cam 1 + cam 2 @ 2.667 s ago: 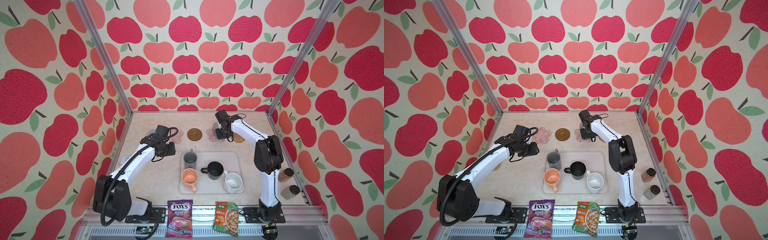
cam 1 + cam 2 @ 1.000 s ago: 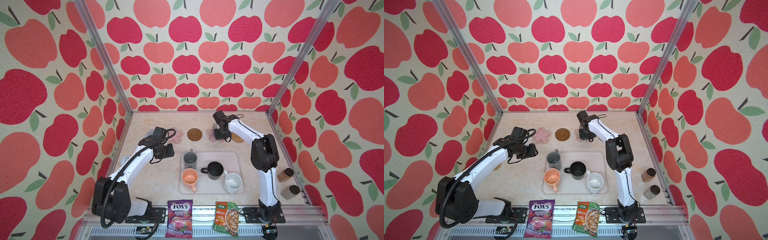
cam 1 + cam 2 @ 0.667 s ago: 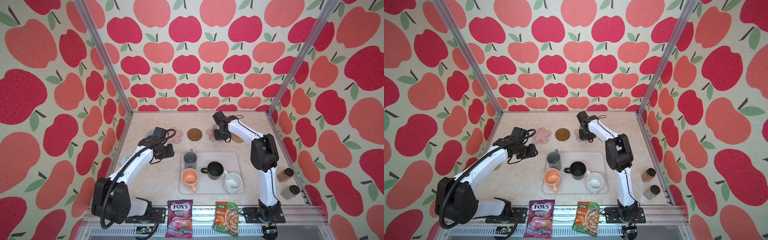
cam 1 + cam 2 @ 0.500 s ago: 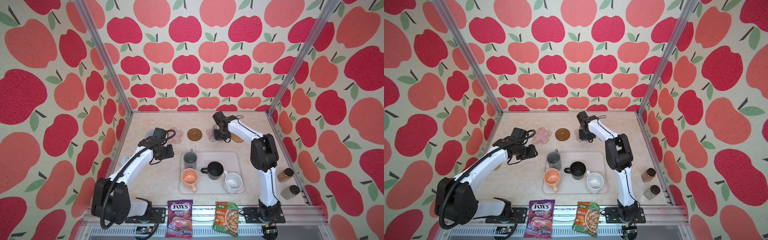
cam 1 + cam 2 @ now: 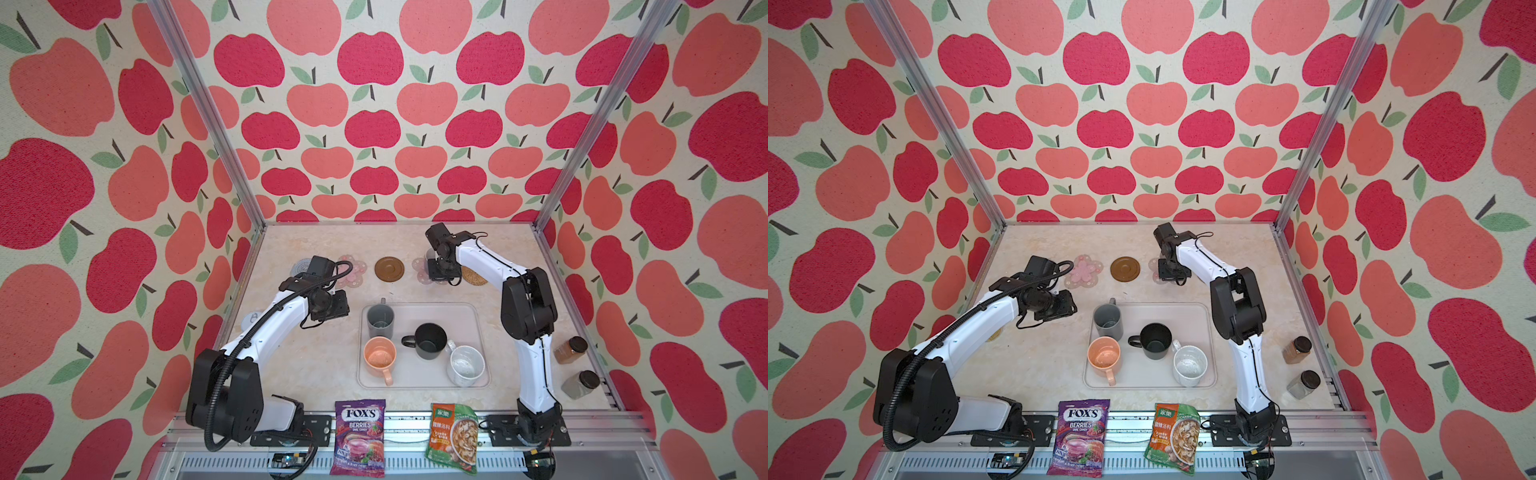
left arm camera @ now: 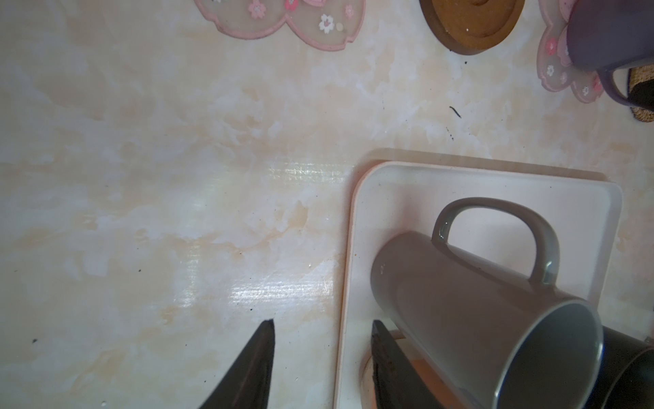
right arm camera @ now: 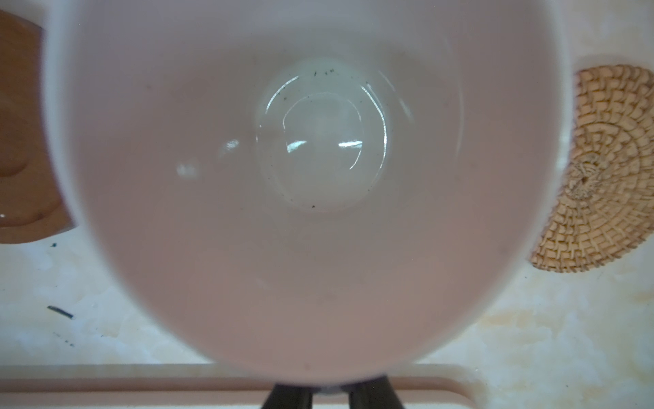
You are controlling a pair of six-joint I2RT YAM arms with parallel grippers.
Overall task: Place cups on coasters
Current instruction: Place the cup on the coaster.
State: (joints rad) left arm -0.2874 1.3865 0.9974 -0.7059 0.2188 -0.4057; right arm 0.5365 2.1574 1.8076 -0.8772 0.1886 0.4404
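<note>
Right claw (image 7: 329,389) pinching lavender mug (image 7: 318,212) handle (mug on pink flower coaster (image 6: 552,67)); left claw (image 6: 322,327) half-open, empty.

The tray (image 6: 354,212), holding the tall mug (image 6: 460,301), lay beside the left gripper (image 6: 322,323). Under the right gripper (image 7: 329,393), a second mug (image 7: 318,177) sat over a flower coaster (image 6: 555,70).
</note>
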